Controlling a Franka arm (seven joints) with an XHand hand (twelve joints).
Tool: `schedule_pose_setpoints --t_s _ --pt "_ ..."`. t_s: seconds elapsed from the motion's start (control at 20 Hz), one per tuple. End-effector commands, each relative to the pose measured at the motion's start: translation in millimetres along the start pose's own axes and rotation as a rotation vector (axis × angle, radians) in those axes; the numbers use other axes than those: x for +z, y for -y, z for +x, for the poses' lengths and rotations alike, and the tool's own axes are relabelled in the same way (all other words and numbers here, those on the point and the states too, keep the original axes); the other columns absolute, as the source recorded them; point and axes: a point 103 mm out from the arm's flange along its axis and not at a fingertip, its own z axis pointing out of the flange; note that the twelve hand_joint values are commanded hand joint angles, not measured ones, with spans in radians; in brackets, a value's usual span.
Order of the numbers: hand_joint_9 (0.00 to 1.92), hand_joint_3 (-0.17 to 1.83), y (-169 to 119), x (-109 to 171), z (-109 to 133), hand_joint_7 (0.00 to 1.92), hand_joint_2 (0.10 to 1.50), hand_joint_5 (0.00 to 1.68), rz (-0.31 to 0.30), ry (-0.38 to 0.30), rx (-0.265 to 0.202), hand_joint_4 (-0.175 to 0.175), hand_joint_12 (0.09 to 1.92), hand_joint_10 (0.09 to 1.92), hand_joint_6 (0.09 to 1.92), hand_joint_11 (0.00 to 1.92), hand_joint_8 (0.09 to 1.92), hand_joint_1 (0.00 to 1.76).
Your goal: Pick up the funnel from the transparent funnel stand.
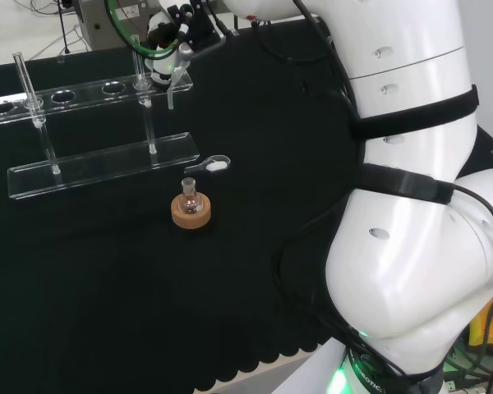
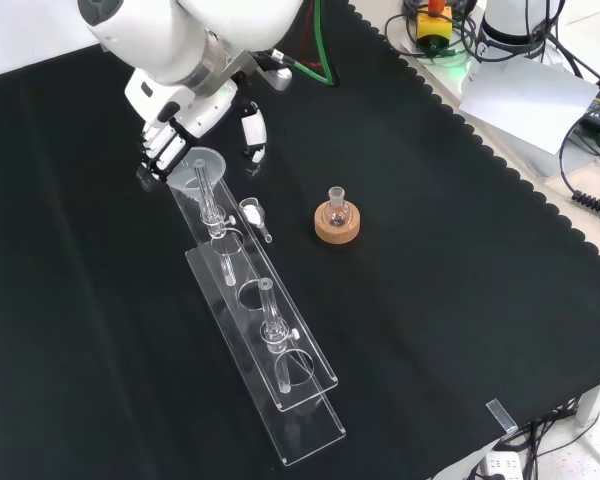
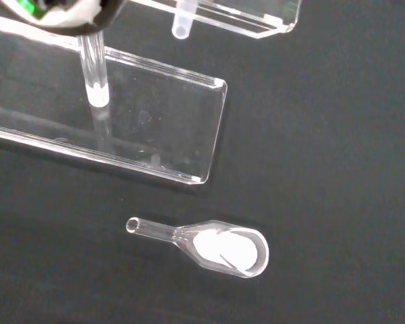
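Since it looks like thin clear glass or plastic, the funnel (image 2: 202,165) will probably be light, stiff, slippery and easy to chip. In the front view it sits upper left of centre, its wide round mouth up and its stem dropping through the end hole of the stand (image 2: 280,385). In the head view its stem (image 1: 171,97) hangs below the stand's top rail, upper left of the frame. The best hold is likely at the cone just under the rim, fingers on opposite sides, then a straight lift so the stem clears the hole without scraping.

The hand (image 2: 170,140) is right at the funnel, fingers (image 2: 158,152) on one side of the mouth and thumb (image 2: 252,135) apart on the other; it is not clamped yet.

Beside the stand lies a small scoop (image 3: 219,246) with white powder. Farther right in the front view, a small flask (image 2: 336,208) stands on a cork ring (image 2: 338,230) on the worktop (image 2: 480,250).
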Motion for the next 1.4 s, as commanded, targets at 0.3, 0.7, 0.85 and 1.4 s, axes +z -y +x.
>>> schedule_pose_setpoints --t_s 0.3,0.7,0.85,1.4 --pt "0.21 0.69 -6.4 2.8 -8.0 0.00 0.55 0.15 -0.003 0.013 0.000 0.004 1.47 0.86 0.09 0.38 0.52 0.80" --pt "0.24 0.70 -8.5 0.7 6.2 0.00 0.56 0.16 -0.003 0.030 -0.029 0.002 1.47 0.85 0.09 0.38 0.55 0.80" --pt "0.24 0.71 -10.0 2.8 -6.0 0.00 0.55 0.16 -0.002 0.022 -0.020 0.002 1.47 0.84 0.09 0.38 0.55 0.80" --pt "0.61 0.74 -12.0 -2.9 11.2 0.28 0.56 0.39 -0.059 0.082 -0.012 -0.015 1.40 0.64 0.09 0.43 0.69 0.81"
